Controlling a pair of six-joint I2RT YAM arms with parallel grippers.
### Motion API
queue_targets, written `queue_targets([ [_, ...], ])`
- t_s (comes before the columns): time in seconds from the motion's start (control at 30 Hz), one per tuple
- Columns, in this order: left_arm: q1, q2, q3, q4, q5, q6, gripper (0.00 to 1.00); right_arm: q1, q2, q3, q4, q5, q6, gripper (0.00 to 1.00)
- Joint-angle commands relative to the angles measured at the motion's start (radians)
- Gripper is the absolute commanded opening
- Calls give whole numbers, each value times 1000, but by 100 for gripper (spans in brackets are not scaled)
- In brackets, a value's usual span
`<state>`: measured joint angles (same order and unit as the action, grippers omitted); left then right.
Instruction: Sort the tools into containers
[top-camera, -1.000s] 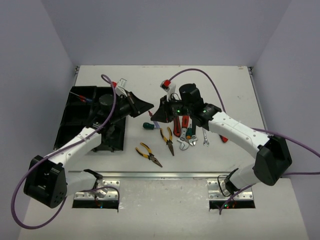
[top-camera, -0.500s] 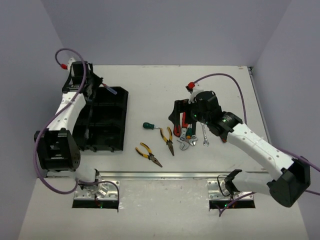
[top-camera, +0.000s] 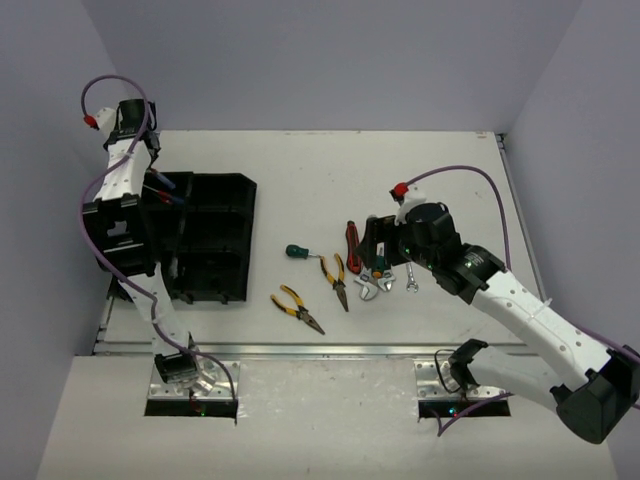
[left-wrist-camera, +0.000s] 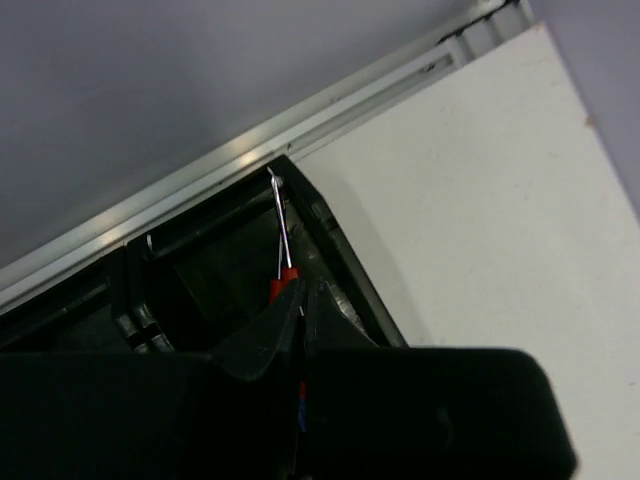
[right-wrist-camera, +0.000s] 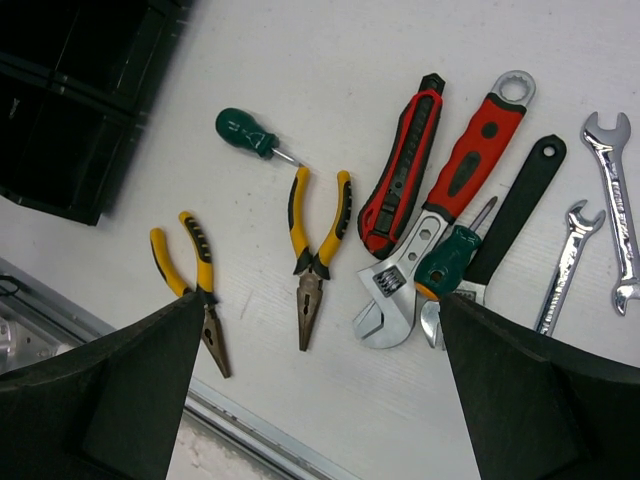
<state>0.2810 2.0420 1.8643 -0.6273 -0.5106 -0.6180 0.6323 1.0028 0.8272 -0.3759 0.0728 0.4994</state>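
Note:
My left gripper (left-wrist-camera: 303, 292) is shut on a red-and-blue-handled screwdriver (left-wrist-camera: 282, 230), whose thin shaft points into the far-left corner of the black organizer tray (top-camera: 232, 190). From above, that gripper (top-camera: 152, 180) hangs at the tray's far-left edge. My right gripper (right-wrist-camera: 320, 305) is wide open above the loose tools and holds nothing. Below it lie two yellow-handled pliers (right-wrist-camera: 318, 245) (right-wrist-camera: 192, 275), a green stubby screwdriver (right-wrist-camera: 245, 132), a red-and-black cutter (right-wrist-camera: 402, 165), a red-handled adjustable wrench (right-wrist-camera: 455, 190), a green-handled screwdriver (right-wrist-camera: 452, 268) and silver wrenches (right-wrist-camera: 612, 200).
A black-handled tool (right-wrist-camera: 520, 205) lies under the green screwdriver. The tools cluster at mid-table (top-camera: 350, 270), right of the tray. A metal rail (top-camera: 330, 350) runs along the table's near edge. Grey walls enclose the table on three sides.
The left arm swung from mid-table to the tray's far-left corner, still gripping the screwdriver. The right gripper opened and drew back to the right over the tool pile.

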Motion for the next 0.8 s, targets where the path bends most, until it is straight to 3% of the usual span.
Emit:
queue_targets([
  [0.0,3,7,-25,2,55,38,0,-3,6,7,20,25,-9,99],
  [0.1,3,1,-57,18,117,30,6,-4,44,21,20,4,-15,99],
  [0.13,3,-1,-55,12,131,29,16,-5,57,27,17,3,-13,99],
  [0.17,3,-4,-49,3,150,29,29,-4,73,34,10,1,-9,99],
  [0.2,3,-25,-52,-2,168,26,58,-3,104,42,0,9,-6,99],
  [0.27,3,-80,-73,-7,177,6,86,-3,158,70,-35,39,16,99],
  [0.3,3,-109,-85,-7,182,-3,95,-3,184,85,-52,52,24,99],
  [0.37,3,-198,-120,-8,200,-7,100,-5,252,121,-83,60,41,99],
  [0.5,1,-411,-209,-12,278,-20,100,-5,344,179,-122,105,114,99],
  [0.57,-7,-595,-398,72,373,-9,100,-3,378,194,-127,182,165,99],
  [0.67,-87,-895,-593,167,438,37,100,-5,418,214,-132,224,159,99],
  [0.77,-253,-1062,-790,212,351,83,100,-5,471,258,-166,250,172,96],
])
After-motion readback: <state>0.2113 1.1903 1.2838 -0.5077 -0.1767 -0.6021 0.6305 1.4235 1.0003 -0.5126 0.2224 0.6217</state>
